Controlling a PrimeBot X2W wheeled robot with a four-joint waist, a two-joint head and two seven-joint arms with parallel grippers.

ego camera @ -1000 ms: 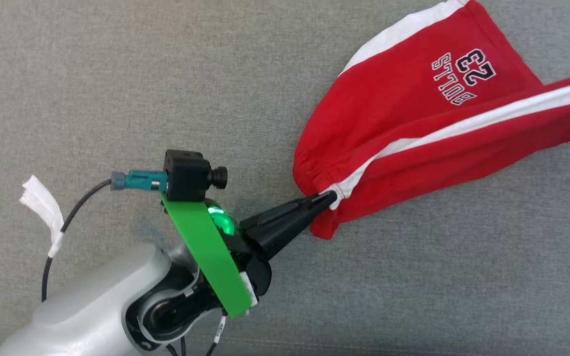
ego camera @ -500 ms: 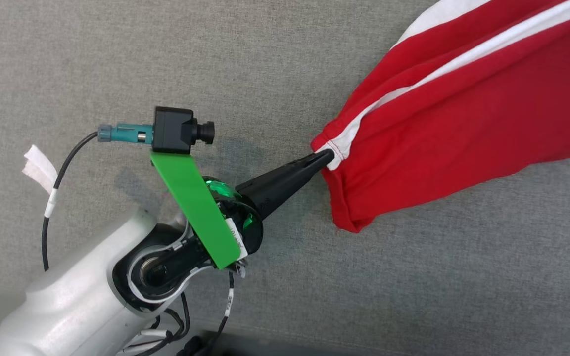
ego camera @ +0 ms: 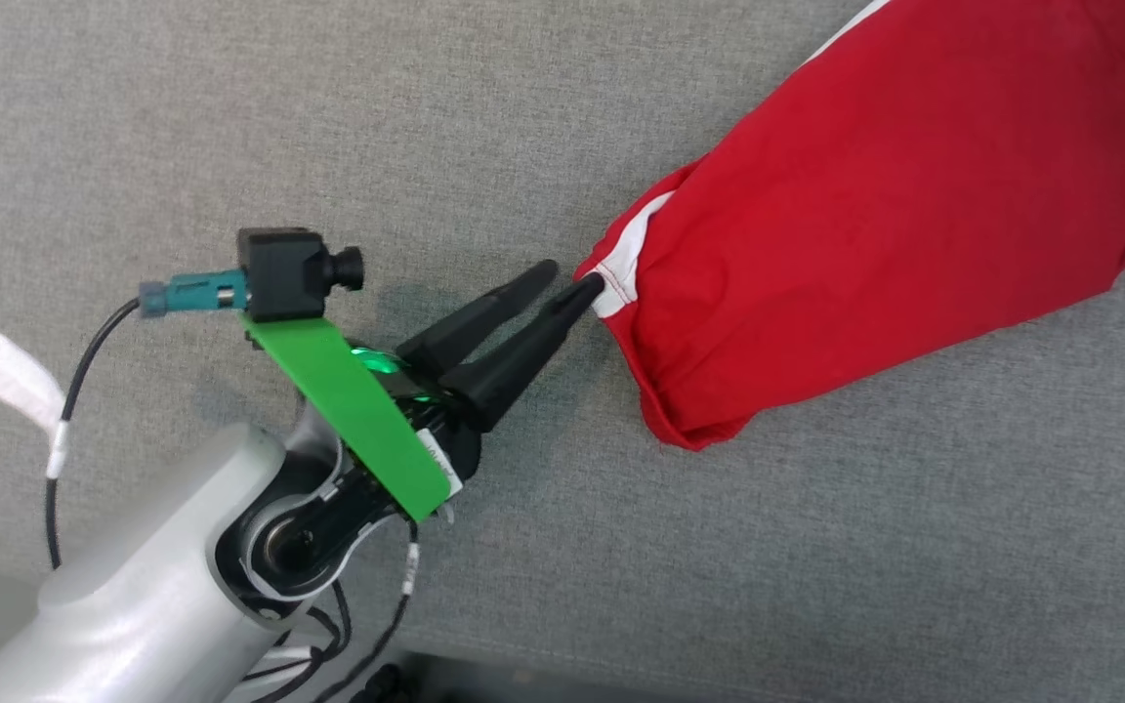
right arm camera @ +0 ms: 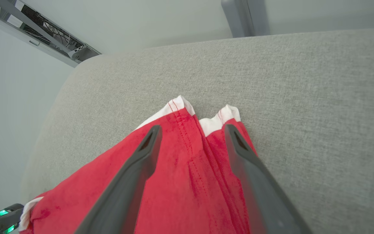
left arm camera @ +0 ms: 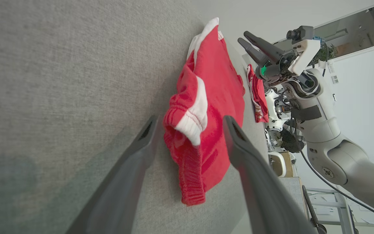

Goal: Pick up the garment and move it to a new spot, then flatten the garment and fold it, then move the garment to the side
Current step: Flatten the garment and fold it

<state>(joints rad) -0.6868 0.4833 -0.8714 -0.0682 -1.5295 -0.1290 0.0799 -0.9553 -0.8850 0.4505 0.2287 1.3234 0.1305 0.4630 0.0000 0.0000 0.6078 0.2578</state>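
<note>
Closest in, the left gripper (ego camera: 570,275) sits low over the grey cushion (ego camera: 230,117). Its fingers (ego camera: 523,342) are spread wide and clamp nothing. One tip is touching, or just beside, the white-trimmed corner of the red garment (ego camera: 865,195), and in the left wrist view that corner lies loose in the gap between them. So this looks like the release after folding the garment in half, with more folding to come.

The way to do it well is to back those fingers straight out along their own line, lifting a touch first so the tip doesn't snag the hem and drag the corner along. After that, take the cloth by its edges and draw it outward rather than pressing down on the fold.

The garment is folded in half lengthwise. The near end is bunched, with the ribbed waistband (left arm camera: 190,175) gathered and curled under and a lip of red folded beneath the lower edge. The white trim (left arm camera: 193,120) is doubled over itself. From there the garment runs away across the cushion, smoother in the middle and fairly flat.

At the far end two white-edged hem corners lie side by side on the cushion. The right gripper (right arm camera: 192,127) hangs above them, fingers apart and empty, and the left wrist view shows it raised clear of the cloth.
</note>
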